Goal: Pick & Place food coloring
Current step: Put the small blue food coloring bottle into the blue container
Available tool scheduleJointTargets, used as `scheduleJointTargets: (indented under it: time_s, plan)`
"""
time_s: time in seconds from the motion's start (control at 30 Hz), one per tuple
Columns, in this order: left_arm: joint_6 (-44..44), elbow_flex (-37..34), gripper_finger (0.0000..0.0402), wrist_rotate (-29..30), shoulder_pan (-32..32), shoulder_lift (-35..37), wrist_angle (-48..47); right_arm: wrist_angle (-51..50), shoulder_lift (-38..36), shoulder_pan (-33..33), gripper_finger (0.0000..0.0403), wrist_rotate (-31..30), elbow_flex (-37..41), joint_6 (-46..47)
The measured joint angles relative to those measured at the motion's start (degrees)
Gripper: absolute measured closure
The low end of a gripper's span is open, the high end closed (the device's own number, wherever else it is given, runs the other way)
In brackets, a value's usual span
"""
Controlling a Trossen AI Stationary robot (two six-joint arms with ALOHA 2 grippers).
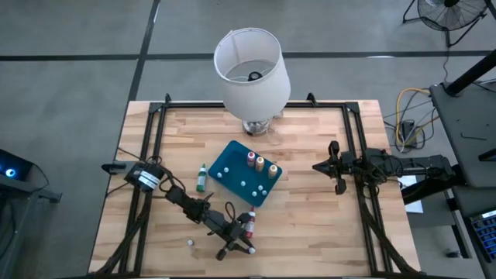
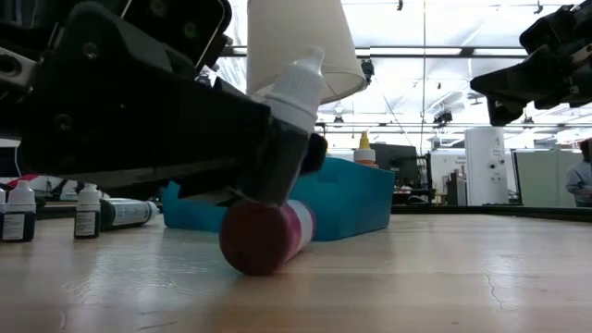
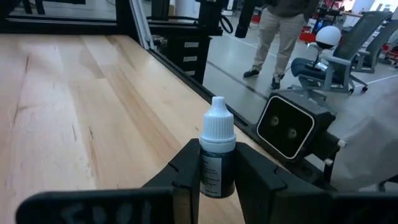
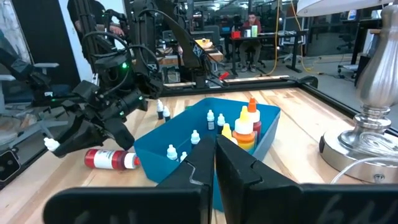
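My left gripper (image 1: pixel 235 245) stands near the table's near edge, shut on a small dark dropper bottle (image 3: pixel 217 163) with a white cap (image 2: pixel 298 85). Right beside it a red food coloring bottle (image 1: pixel 249 225) lies on its side on the wood (image 2: pixel 264 237). A green bottle (image 1: pixel 201 178) lies left of the teal tray (image 1: pixel 232 159). In the tray stand red, orange and yellow bottles (image 1: pixel 261 163) and several small white-capped ones (image 4: pixel 196 138). My right gripper (image 1: pixel 318 166) waits shut at the table's right side. My left gripper pinches the dark bottle's body (image 3: pixel 211 177) between its two fingers (image 3: pixel 186 171), just below the white cap. The fingers come nearly level and lie across the bottle. The bottle sits tilted with its cap up, above the lying red bottle. I cannot tell whether the two bottles touch.
A white-shaded lamp (image 1: pixel 252 77) stands at the far edge behind the tray. Small dark bottles (image 2: pixel 18 215) stand on the wood left of the tray. A small white-capped bottle stands near the front edge. Black rails (image 1: pixel 159 132) frame the table. A person (image 3: pixel 280 25) stands beyond it.
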State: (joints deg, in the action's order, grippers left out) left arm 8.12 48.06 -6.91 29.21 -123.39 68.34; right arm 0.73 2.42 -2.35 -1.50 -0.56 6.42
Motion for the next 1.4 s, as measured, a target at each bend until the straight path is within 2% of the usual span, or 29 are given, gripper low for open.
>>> scheduleJointTargets:
  time_s: [0.53,1.4]
  plan:
    - [-1.05,0.83,0.0346,-2.99,1.27,0.0,-0.3,0.0,0.0,0.0,0.0394,-0.02,0.0,0.0]
    - [-3.68,-2.89,0.0346,-2.81,5.01,0.0,1.14,0.01,0.0,0.01,0.0394,-0.02,0.01,0.0]
